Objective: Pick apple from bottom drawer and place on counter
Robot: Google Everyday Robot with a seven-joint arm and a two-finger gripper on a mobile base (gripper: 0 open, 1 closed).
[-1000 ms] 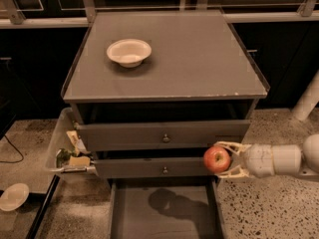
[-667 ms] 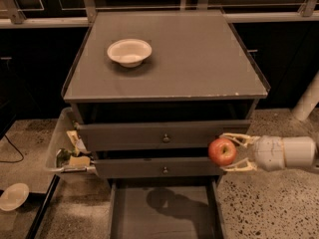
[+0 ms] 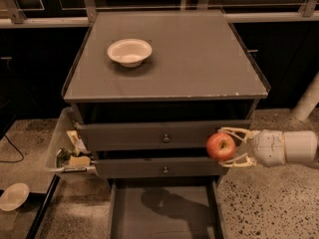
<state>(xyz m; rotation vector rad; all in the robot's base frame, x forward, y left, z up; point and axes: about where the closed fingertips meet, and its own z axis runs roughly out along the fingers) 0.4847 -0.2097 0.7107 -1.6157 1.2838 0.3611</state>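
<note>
pincer (image 3: 225, 147) clamps apple (image 3: 221, 146) clear of bottom drawer (image 3: 162, 213) | lifted to reach counter surface (image 3: 199, 59)

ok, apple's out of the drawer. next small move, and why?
Probably raise it straight up. The hand holds the apple in front of the upper drawers, at their right end, below the counter. It must clear the counter's front edge before moving in. The bowl sits back left, out of the way.
</note>
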